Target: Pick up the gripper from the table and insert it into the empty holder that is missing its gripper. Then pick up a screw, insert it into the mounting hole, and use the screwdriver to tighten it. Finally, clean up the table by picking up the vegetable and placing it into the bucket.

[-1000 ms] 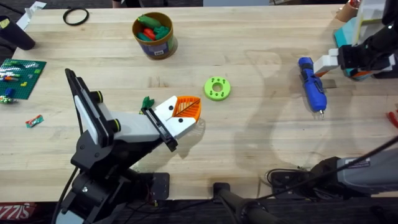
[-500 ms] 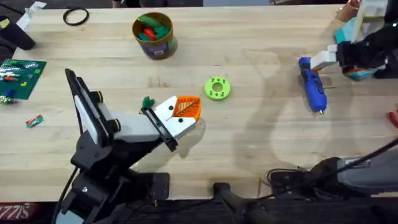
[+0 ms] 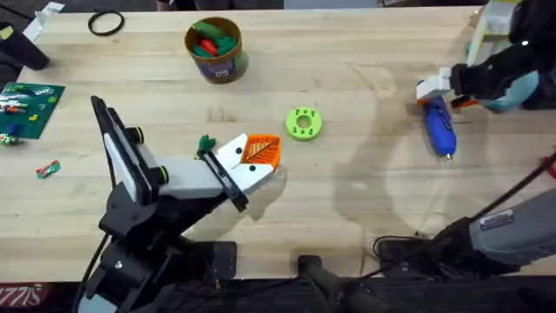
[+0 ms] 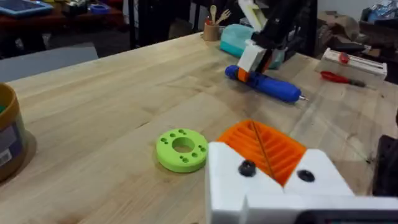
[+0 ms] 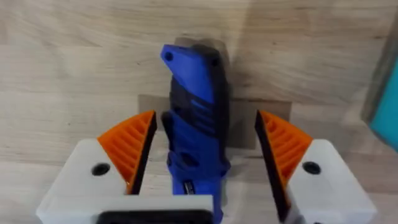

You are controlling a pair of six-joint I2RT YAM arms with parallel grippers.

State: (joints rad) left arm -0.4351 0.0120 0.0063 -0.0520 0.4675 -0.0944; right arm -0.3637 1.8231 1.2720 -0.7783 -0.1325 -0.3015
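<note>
My right gripper (image 5: 205, 158): jaws wide, the screwdriver (image 5: 196, 118) between my pads, seen by my wrist.
My left gripper (image 3: 258, 159): jaws closed, nothing held.

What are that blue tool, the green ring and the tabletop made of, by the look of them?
The screwdriver: probably moulded plastic, glossy blue with a darker ribbed grip; its tip looks metallic. The green disc: likely matte plastic, one even colour with neat round holes. The table: wood, pale joined planks with visible grain.
</note>
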